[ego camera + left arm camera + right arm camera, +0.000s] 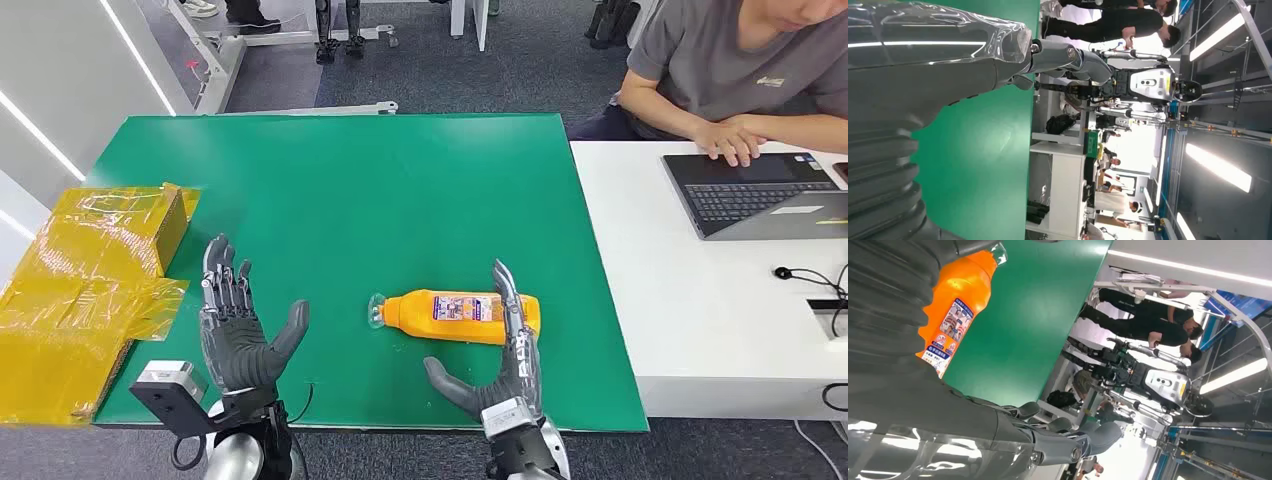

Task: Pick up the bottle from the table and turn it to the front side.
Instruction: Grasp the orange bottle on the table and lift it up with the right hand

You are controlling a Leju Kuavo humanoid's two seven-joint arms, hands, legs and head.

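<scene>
An orange bottle [462, 315] with a clear cap and a printed label lies on its side on the green table [380, 190], cap toward the left. My right hand [505, 362] stands open just in front of it, fingers reaching up over its right end, thumb spread to the left. The right wrist view shows the bottle [954, 305] close beside that hand [948, 410], label facing up. My left hand [236, 335] is open near the table's front left, fingers up, holding nothing, well left of the bottle. The left wrist view shows that hand [923, 75] over bare green table.
A yellow taped box [95, 270] sits at the table's left edge. A white desk [700, 320] on the right carries a laptop [760, 190] and cables; a person [740, 70] sits behind it. Other robots and people stand in the background.
</scene>
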